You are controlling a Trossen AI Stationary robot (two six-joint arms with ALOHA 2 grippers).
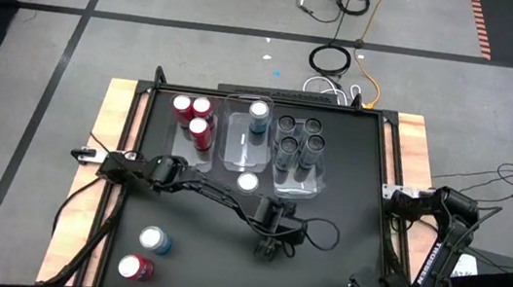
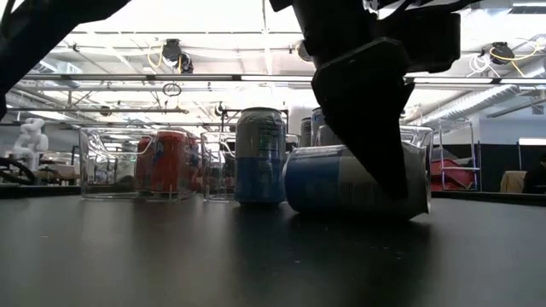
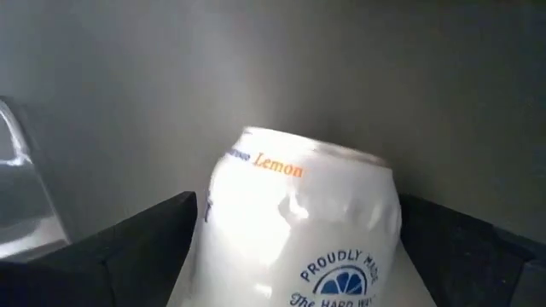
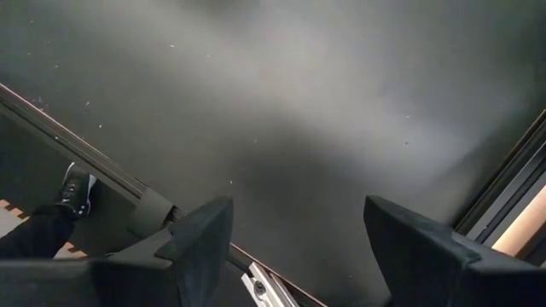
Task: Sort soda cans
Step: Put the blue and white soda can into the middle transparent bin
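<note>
Cans are lying in three groups on the black table [image 1: 340, 262]. Left tool [image 1: 268, 248] is reaching low near the table's centre, fingers [image 3: 128, 256] spread wide on either side of a blue-and-silver soda can lying on its side [image 2: 354, 181] — apart, bracketing it, not yet clamped, probably because a toppled can has to be straddled across its body.

At twelve o'clock from it three clear rectangular plastic trays are standing in a row: three red cans [image 1: 193, 119] in the eleven o'clock tray, one blue-and-silver can [image 1: 259, 116] in the middle tray [image 1: 232, 150], four dark grey cans [image 1: 298, 141] at one o'clock — one colour per tray. Another upright blue-and-silver can [image 1: 248, 183] is waiting just outside the middle tray. At eight o'clock, a blue can [image 1: 154, 241] and a red can [image 1: 134, 268] are remaining unsorted.

Right tool [image 4: 299, 247] is parked at five o'clock, partly open and empty.
</note>
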